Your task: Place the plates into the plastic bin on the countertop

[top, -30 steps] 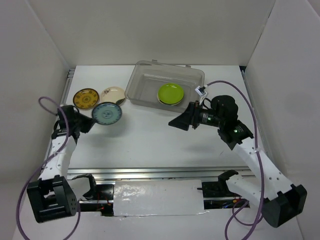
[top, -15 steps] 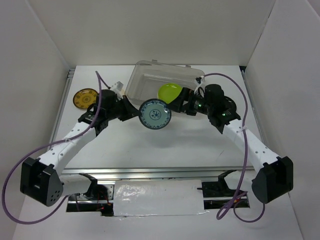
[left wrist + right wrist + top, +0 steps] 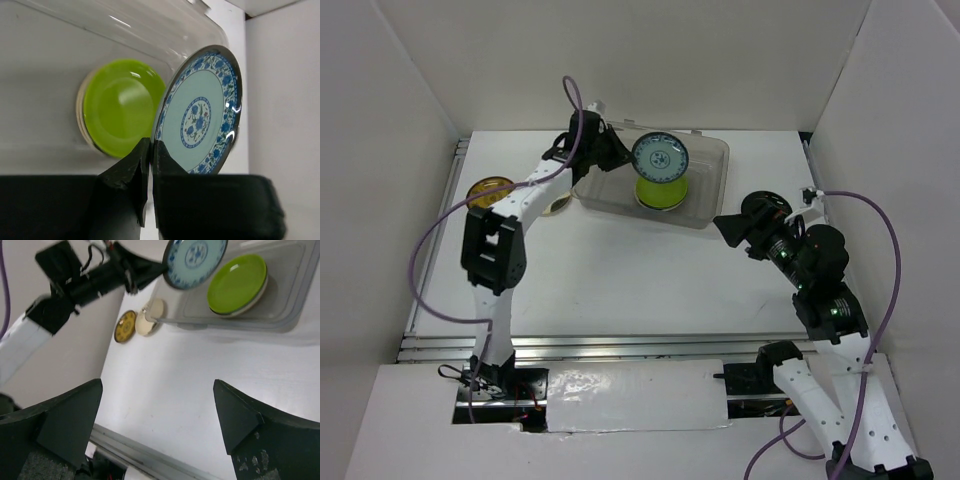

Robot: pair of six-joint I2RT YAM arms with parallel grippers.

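My left gripper (image 3: 617,158) is shut on the rim of the blue patterned plate (image 3: 660,158) and holds it on edge above the clear plastic bin (image 3: 712,185). In the left wrist view the gripper (image 3: 150,147) pinches that plate (image 3: 200,112). A lime green plate (image 3: 659,191) lies in the bin on top of a cream one, and it also shows in the left wrist view (image 3: 122,105). A mustard-yellow plate (image 3: 488,188) and a cream plate (image 3: 560,204) lie on the countertop (image 3: 620,270) left of the bin. My right gripper (image 3: 728,226) is open and empty, to the right of the bin.
White walls close in the countertop on the left, back and right. A metal rail (image 3: 590,345) runs along the front edge. My left arm's purple cable (image 3: 432,240) loops over the left side. The right wrist view shows the bin (image 3: 280,300) and both loose plates.
My left arm has swung from the countertop's left side to above the bin, carrying the blue plate. My right gripper came up to the bin, then pulled back to the right.
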